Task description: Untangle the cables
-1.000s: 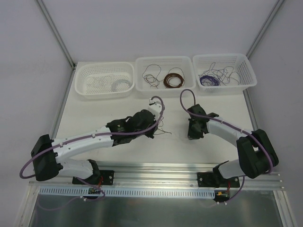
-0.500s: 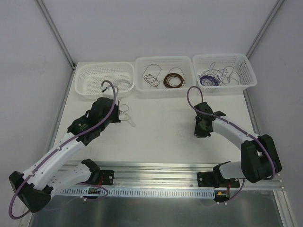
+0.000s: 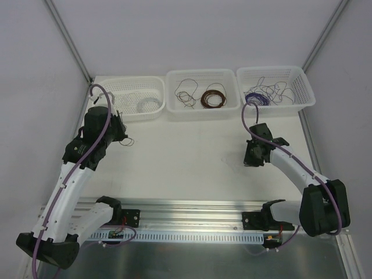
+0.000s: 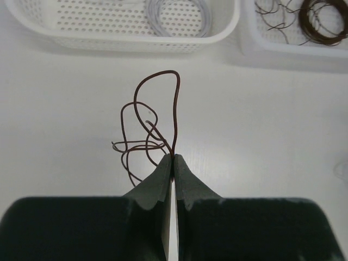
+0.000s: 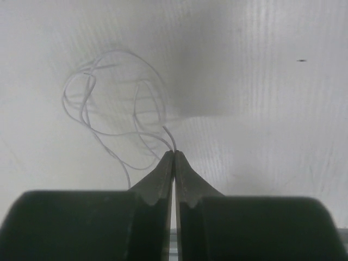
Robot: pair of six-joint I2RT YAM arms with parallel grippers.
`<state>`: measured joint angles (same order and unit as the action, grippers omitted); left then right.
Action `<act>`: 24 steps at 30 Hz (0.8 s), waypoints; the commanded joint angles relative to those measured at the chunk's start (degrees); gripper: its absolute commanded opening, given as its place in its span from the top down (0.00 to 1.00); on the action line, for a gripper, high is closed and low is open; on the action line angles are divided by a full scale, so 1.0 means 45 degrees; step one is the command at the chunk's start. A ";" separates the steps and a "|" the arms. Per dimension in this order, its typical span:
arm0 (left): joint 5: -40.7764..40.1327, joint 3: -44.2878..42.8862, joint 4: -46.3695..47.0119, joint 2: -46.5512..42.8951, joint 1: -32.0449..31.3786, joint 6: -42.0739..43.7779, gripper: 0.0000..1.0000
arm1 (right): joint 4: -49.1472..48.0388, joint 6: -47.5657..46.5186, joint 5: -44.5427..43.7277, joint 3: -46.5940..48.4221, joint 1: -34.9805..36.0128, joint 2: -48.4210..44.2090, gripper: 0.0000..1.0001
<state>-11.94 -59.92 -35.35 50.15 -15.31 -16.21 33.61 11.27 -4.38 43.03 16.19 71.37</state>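
1. Holding one strand in each arm, we have two of the cables parted. The left gripper (image 4: 173, 163) is pressed together on a hair-thin dark brown wire (image 4: 175, 103). Its scribbly loops stand out ahead of the fingertips, above the white table (image 4: 261, 119) and just in front of the left-hand white perforated plastic basket (image 4: 125, 43).
2. The right gripper (image 5: 174, 155) is likewise closed, pinching a hair-thin pale grey wire (image 5: 111, 134) near one end. Its loops spread over bare table on the right side, well apart from the brown strand.
3. More loose purple and dark wires (image 3: 256, 99) lie in the right-hand basket (image 3: 278, 109).
4. We judge the step in hand to be carrying each freed strand to a basket. Each wire sits in only a small bite at the very tips, so we should travel slowly and keep the springy loops from whipping loose.
5. We should lift each wire's loops clear of the basket rim before crossing it. We should let go only once the whole scribble hangs inside, or a strand may drape over the wall or snag in the perforations.
6. Which basket suits which wire we cannot tell for certain.
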 commanded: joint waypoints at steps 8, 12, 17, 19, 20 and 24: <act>0.4468 -0.3283 0.2151 0.2876 -0.0015 -0.0909 1.00 | -0.1197 0.0191 0.2614 0.0009 0.1871 0.0662 0.77; 0.4958 -0.4979 0.2952 0.4652 -0.0308 -0.1027 1.00 | -0.1218 0.0075 0.2185 0.0009 0.2321 0.0099 0.56; 0.5115 -0.7457 0.3949 0.7464 -0.0971 -0.1047 1.00 | -0.0867 -0.0432 0.1873 0.0165 0.2438 -0.0957 0.37; 0.5057 -0.8340 0.4047 0.8904 -0.1303 -0.0892 1.00 | -0.0516 -0.0569 0.1523 0.0282 0.2458 -0.1521 0.25; 0.5037 -0.8789 0.4086 0.9378 -0.1382 -0.0833 1.00 | -0.0379 -0.0706 0.1443 0.0321 0.2439 -0.1718 0.22; 0.4745 -1.1270 0.4262 1.1605 -0.1695 -0.0540 1.00 | 0.0109 -0.0960 0.1150 0.0458 0.2478 -0.2598 0.11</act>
<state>8.99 -104.16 -19.33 98.21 -22.20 -20.03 31.22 8.88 2.85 43.07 27.00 62.70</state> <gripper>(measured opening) 0.009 0.876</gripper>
